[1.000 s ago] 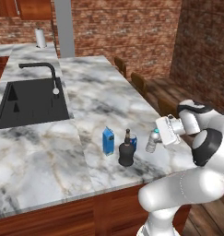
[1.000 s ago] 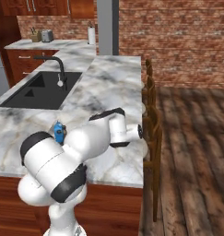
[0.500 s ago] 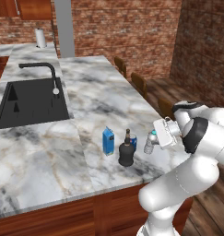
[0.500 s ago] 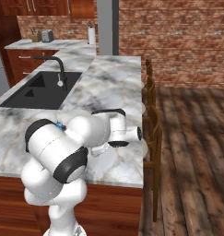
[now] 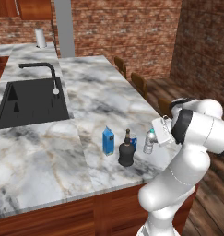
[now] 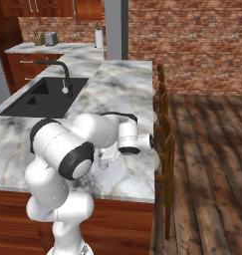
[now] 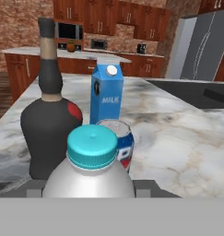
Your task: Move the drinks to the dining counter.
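1. The long grey-white veined marble worktop on its reddish-brown wood base carries a black inset sink with a black curved faucet toward its far left part.
2. All four drinks stand upright in a tight group near the worktop's front edge, toward its right end.
3. The blue milk carton with a white top is the leftmost of the group and the farthest from the right edge.
4. The squat black narrow-necked bottle stands just right of the carton and nearest the front edge.
5. The blue-and-white can sits close behind the black bottle; in the hand view it is between the carton and the water bottle.
6. The clear plastic water bottle with a teal cap is the rightmost drink, nearest the worktop's right edge.
7. The white arm's gripper is at the water bottle, which rises between the two fingertips in the hand view.
8. Whether the fingers press the bottle or stand just clear of it cannot be told.
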Available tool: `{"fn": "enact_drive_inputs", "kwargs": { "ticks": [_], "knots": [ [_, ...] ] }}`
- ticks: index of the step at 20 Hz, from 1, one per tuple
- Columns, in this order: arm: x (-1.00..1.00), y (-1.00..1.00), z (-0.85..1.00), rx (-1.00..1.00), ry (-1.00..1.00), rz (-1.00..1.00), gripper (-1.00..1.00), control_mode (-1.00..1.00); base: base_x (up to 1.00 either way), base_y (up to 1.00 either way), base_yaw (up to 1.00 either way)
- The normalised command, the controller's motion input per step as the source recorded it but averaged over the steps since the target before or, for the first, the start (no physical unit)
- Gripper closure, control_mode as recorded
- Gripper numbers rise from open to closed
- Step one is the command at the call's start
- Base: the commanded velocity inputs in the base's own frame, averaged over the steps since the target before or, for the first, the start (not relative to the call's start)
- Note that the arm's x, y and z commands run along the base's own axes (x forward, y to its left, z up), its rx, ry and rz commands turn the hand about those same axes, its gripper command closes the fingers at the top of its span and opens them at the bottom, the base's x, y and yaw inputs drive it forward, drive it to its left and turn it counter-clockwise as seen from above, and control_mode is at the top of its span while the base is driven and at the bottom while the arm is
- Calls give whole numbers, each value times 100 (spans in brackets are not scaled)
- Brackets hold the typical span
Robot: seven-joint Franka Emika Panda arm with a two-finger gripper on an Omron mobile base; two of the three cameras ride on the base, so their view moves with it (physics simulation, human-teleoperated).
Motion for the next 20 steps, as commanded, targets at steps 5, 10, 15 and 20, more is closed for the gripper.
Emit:
{"fn": "enact_drive_inputs", "kwargs": {
  "ticks": [5, 10, 15, 20],
  "knots": [
    [7, 0, -22, 0, 0, 0, 100, -100, 0, 0, 0],
    [-1, 1, -27, 0, 0, 0, 100, -100, 0, 0, 0],
    [-11, 11, -24, 0, -3, 0, 100, -100, 0, 0, 0],
    [-12, 15, -27, 0, -6, 0, 100, -100, 0, 0, 0]
  ]
}}
